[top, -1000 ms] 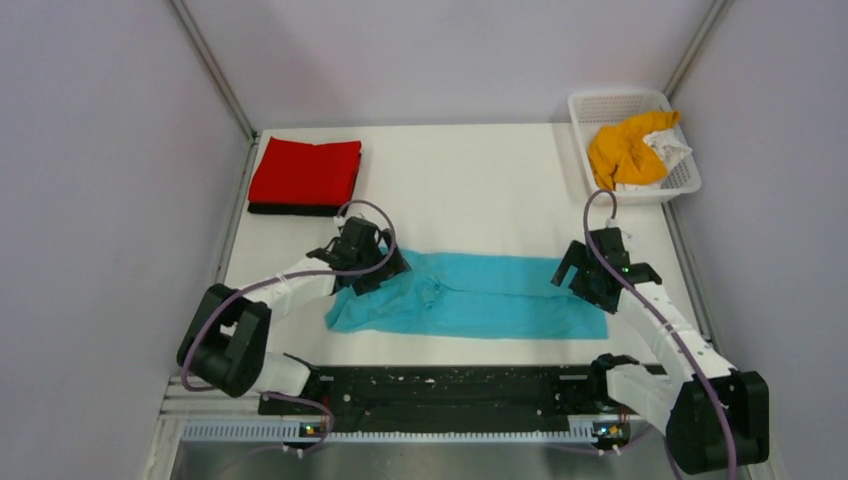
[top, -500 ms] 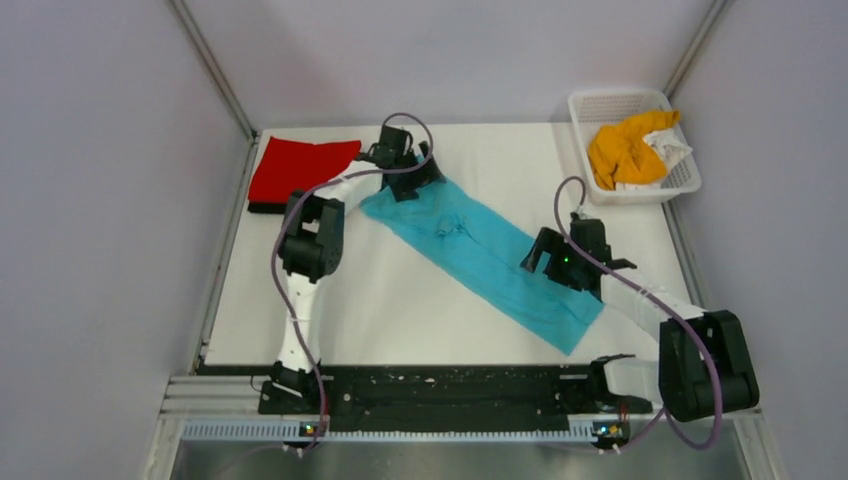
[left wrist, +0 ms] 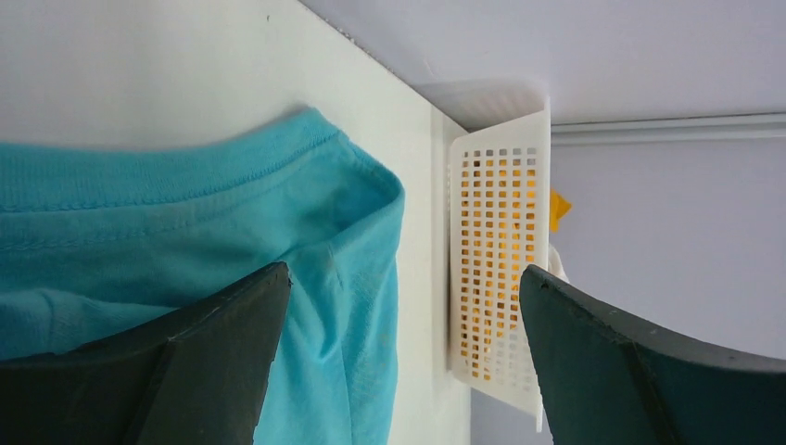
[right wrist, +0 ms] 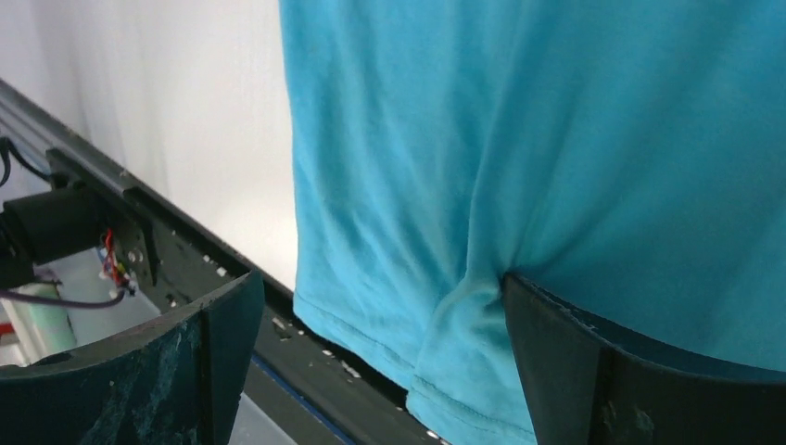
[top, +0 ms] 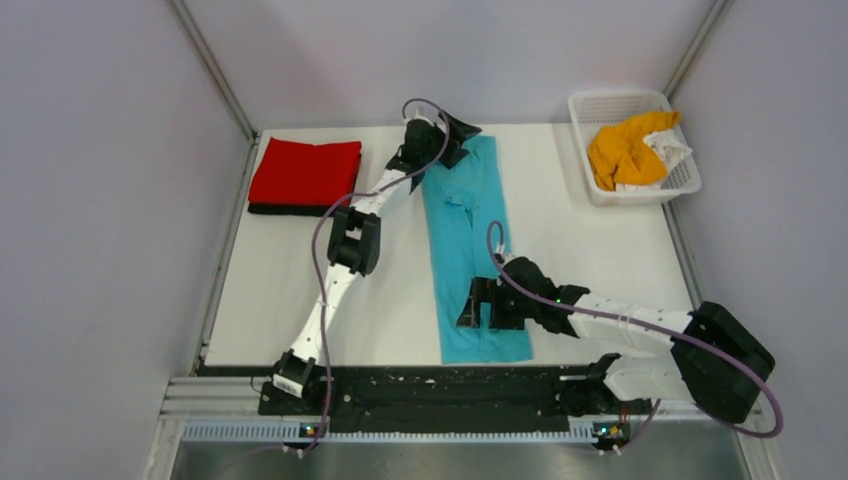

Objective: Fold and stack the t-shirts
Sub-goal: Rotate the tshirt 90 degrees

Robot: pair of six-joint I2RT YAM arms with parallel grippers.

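Observation:
The turquoise t-shirt (top: 465, 220) lies flat as a long strip from the far edge of the table to the near edge. My left gripper (top: 440, 138) is at its far end, jaws open over the cloth (left wrist: 185, 213). My right gripper (top: 487, 305) is at its near end, jaws open with the cloth (right wrist: 519, 139) spread between them. A folded red shirt (top: 305, 172) lies on a black one (top: 290, 208) at the far left. An orange shirt (top: 625, 145) and a white one (top: 672, 150) lie crumpled in the basket.
The white mesh basket (top: 600, 105) stands at the far right corner, close to my left gripper in the left wrist view (left wrist: 496, 232). A black rail (top: 450, 385) runs along the near edge, just past the shirt's hem in the right wrist view (right wrist: 167, 250).
The turquoise shirt has swung from lying crosswise to lying lengthwise. My left arm stretched to the far edge with one end; my right gripper moved left and nearer with the other.

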